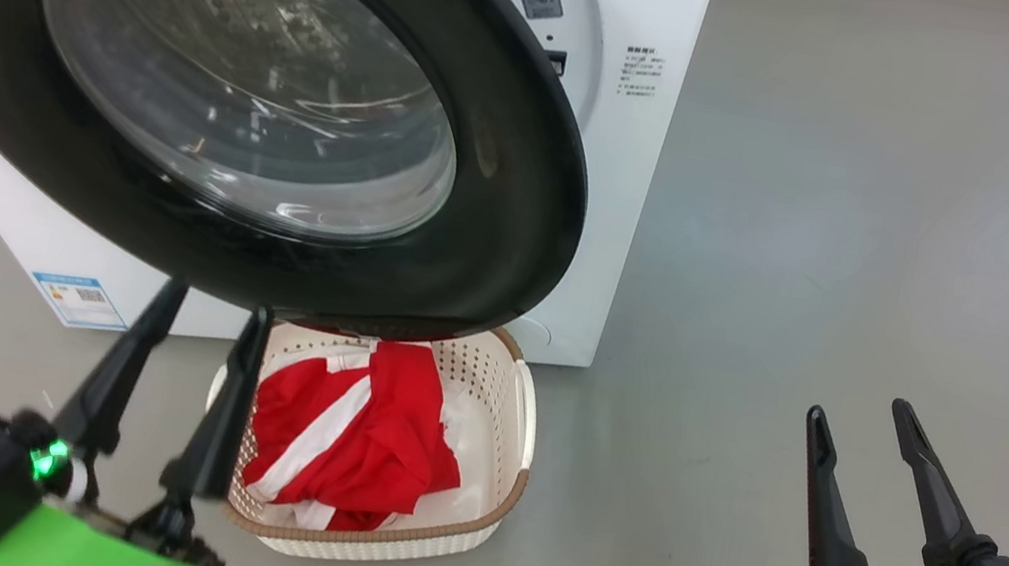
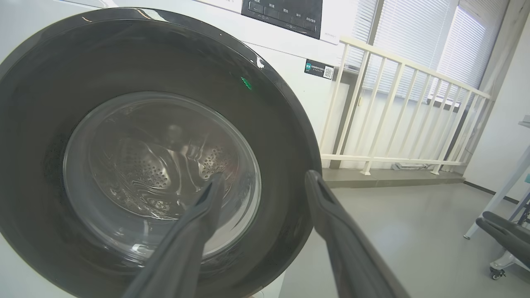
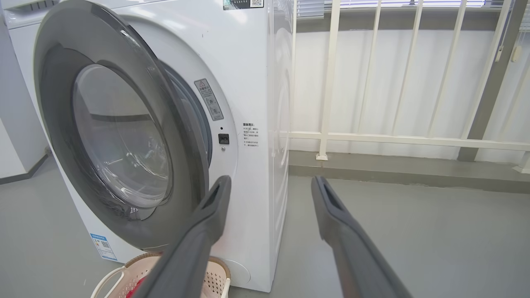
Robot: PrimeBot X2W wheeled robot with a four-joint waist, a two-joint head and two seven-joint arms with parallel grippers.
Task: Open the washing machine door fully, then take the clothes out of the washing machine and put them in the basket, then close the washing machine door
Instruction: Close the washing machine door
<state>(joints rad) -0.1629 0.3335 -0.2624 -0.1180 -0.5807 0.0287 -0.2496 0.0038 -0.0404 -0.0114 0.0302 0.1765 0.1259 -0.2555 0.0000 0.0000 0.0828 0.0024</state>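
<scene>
Two grippers were seen with jaws spread wide and nothing held. The left gripper was raised just under the lower edge of the door, fingertips close to its black rim; whether they touched it could not be told. The door was found ajar, standing partway out from the washing machine. The basket was set on the floor before the machine, beneath the door and just beside the left gripper's inner finger. The red-and-white clothes were heaped inside it. The right gripper was held well apart, over bare floor to the right.
</scene>
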